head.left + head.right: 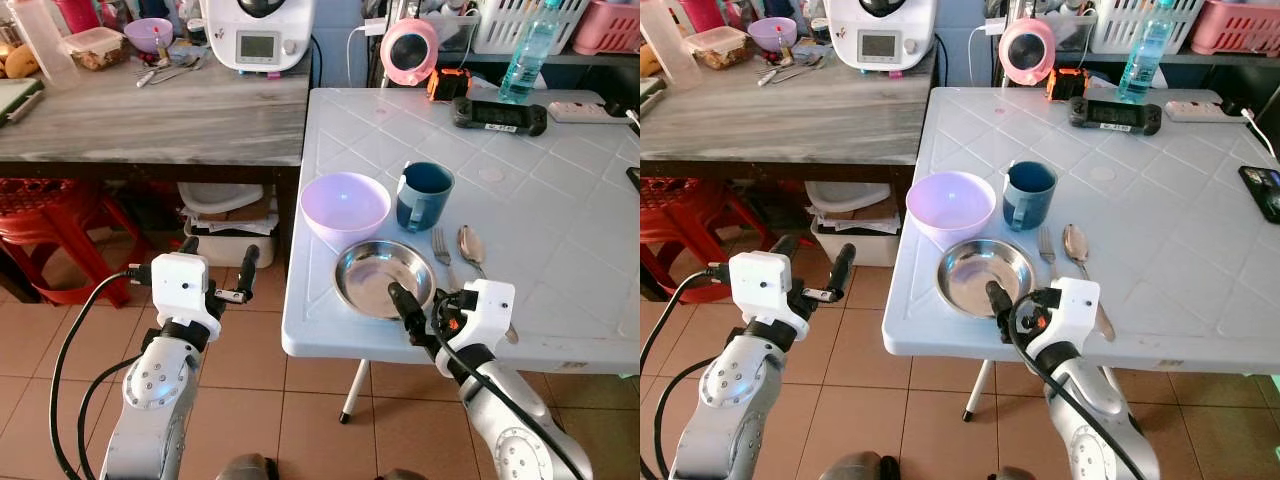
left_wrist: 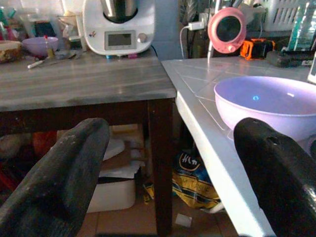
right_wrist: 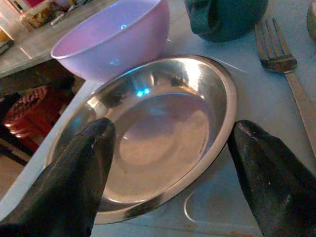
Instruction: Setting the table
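Note:
Near the front-left corner of the white table (image 1: 560, 230) lies a shiny steel plate (image 1: 383, 277). Behind it stand a purple bowl (image 1: 345, 205) and a teal mug (image 1: 424, 195). A fork (image 1: 443, 250) and a spoon (image 1: 471, 247) lie to the plate's right. My right gripper (image 1: 420, 300) is open just above the plate's near rim; in the right wrist view the plate (image 3: 163, 133) lies between its fingers (image 3: 84, 168). My left gripper (image 1: 218, 255) hangs open over the floor left of the table, aimed forward, with the bowl (image 2: 269, 98) off to its right.
A grey wooden counter (image 1: 150, 120) with a white kitchen appliance (image 1: 258, 35) stands to the left, with a red stool (image 1: 60, 225) and boxes (image 1: 225, 235) beneath it. At the table's back are a pink gadget (image 1: 410, 50), a water bottle (image 1: 528, 50), a controller (image 1: 498, 115) and a power strip (image 1: 585, 112).

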Available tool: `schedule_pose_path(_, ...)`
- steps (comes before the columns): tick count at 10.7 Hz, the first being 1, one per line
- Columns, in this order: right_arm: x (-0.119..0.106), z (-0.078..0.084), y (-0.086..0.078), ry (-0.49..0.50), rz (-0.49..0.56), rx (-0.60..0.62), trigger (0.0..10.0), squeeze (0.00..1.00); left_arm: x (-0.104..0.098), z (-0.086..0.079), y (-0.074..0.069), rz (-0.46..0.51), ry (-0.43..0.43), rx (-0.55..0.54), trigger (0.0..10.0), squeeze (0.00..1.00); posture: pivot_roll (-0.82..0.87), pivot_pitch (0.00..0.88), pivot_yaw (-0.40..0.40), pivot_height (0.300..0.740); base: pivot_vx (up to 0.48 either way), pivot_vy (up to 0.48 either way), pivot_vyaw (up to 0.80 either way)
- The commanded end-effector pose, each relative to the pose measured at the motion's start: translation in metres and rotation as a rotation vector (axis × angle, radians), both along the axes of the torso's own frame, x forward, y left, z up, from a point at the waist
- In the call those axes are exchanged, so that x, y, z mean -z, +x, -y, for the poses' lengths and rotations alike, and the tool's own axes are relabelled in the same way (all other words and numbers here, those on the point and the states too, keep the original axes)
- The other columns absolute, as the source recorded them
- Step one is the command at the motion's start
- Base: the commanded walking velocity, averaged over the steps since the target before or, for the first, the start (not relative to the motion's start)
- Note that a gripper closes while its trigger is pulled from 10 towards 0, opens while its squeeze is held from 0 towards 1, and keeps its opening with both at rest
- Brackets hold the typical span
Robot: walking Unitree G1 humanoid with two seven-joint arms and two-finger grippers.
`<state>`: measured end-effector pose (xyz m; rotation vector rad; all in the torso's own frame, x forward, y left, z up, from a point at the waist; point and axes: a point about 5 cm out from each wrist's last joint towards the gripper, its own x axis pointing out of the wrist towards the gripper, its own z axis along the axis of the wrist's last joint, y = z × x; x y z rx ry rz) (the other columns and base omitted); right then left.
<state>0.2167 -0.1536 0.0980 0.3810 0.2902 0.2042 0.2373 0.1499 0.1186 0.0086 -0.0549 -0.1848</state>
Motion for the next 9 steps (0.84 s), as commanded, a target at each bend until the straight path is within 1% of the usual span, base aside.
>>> schedule_pose_path(1, -0.003, 0.003, -0.002, 0.010, -0.012, 0.015, 10.0, 0.00, -0.003, 0.001, 0.001, 0.017, 0.011, 0.014, 10.0, 0.00, 0.01, 0.000, 0.018, 0.740, 0.000, 0.000, 0.00)
schedule_pose_path(3, 0.007, 0.007, -0.004, 0.043, -0.093, 0.062, 10.0, 0.00, -0.004, 0.002, 0.001, 0.018, 0.008, 0.023, 10.0, 0.00, 0.01, 0.000, 0.021, 0.740, 0.000, 0.000, 0.00)
schedule_pose_path(4, 0.012, 0.009, -0.004, 0.074, -0.134, 0.076, 9.4, 0.00, -0.004, 0.002, 0.001, 0.018, 0.011, 0.035, 10.0, 0.00, 0.01, 0.000, 0.024, 0.740, 0.000, 0.000, 0.00)
schedule_pose_path(5, 0.013, 0.010, -0.002, 0.093, -0.152, 0.085, 0.1, 0.00, -0.004, 0.001, 0.001, 0.017, 0.012, 0.036, 10.0, 0.00, 0.02, 0.000, 0.024, 0.740, 0.000, 0.000, 0.00)
schedule_pose_path(6, 0.014, 0.010, -0.001, 0.114, -0.165, 0.087, 0.0, 0.00, -0.004, 0.001, 0.001, 0.016, 0.012, 0.038, 10.0, 0.00, 0.02, 0.000, 0.025, 0.740, 0.000, 0.000, 0.00)
schedule_pose_path(9, 0.016, 0.012, 0.005, 0.104, -0.216, 0.067, 0.0, 0.00, -0.004, 0.002, 0.000, 0.015, 0.013, 0.050, 10.0, 0.00, 0.02, 0.000, 0.021, 0.740, 0.000, 0.000, 0.00)
